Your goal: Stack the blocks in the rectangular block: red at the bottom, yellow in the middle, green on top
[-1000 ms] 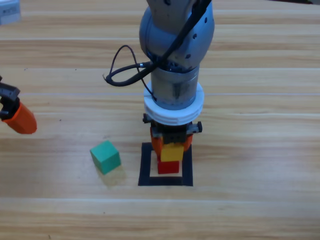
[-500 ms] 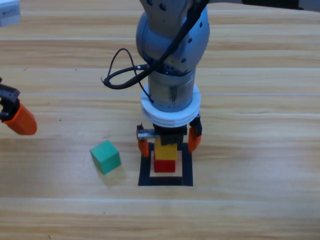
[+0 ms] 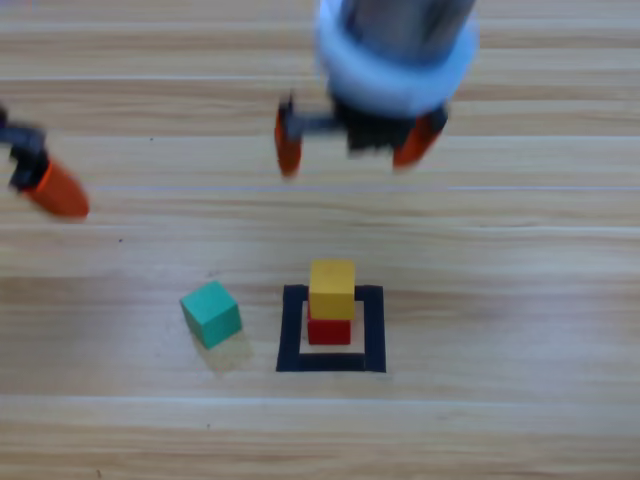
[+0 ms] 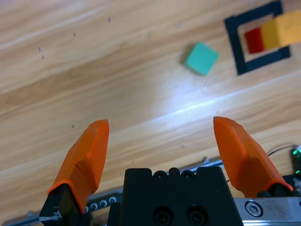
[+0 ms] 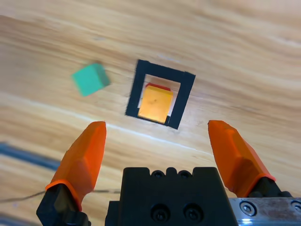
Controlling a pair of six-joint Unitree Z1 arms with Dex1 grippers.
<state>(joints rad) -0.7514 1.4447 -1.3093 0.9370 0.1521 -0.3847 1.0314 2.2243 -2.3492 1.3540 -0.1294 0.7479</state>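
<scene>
Broadly, the wooden plank desk (image 3: 520, 300) filled every view. Above its middle hung the right arm's tool (image 3: 355, 140), two orange jaws spread wide and holding nothing, well clear of the stack below; in its own wrist view the right tool (image 5: 157, 129) looked straight down on that stack. At the left edge waited the left arm's tool (image 3: 50, 188), and its wrist view showed the left tool (image 4: 162, 141) with jaws likewise spread and empty. Near the desk's front lay the flat hollow square of black tape (image 3: 331, 362). Inside its opening sat the small matte red cube (image 3: 329, 331), and the small matte yellow cube (image 3: 332, 288) rested squarely on top of it. The small matte teal-green cube (image 3: 211, 313) sat on the bare wood just left of the tape square, apart from it and turned slightly askew.
</scene>
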